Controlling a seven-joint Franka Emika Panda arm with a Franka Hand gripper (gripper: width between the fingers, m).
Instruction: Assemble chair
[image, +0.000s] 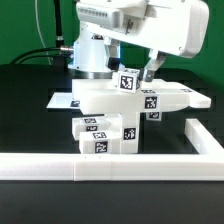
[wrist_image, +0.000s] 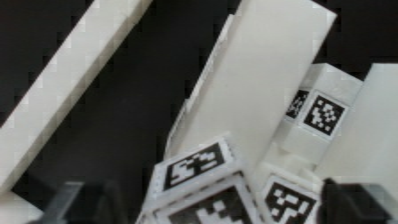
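The chair's white tagged parts lie in a cluster mid-table. A flat panel (image: 165, 98) stretches toward the exterior view's right, and stacked blocks (image: 105, 135) sit underneath it. A small tagged block (image: 130, 83) stands on top of the cluster. My gripper (image: 134, 72) straddles this block from above. In the wrist view the block (wrist_image: 222, 190) sits between the dark fingers (wrist_image: 71, 202), with a thin dark gap on at least one side, so the jaws look open around it. A long white part (wrist_image: 267, 80) and further tagged pieces (wrist_image: 329, 110) lie beyond it.
A long white border rail (image: 110, 168) runs along the front and turns up the exterior view's right side (image: 203, 137); it shows as a diagonal bar (wrist_image: 71, 70) in the wrist view. A flat white sheet (image: 62, 100) lies left of the parts. The table is black.
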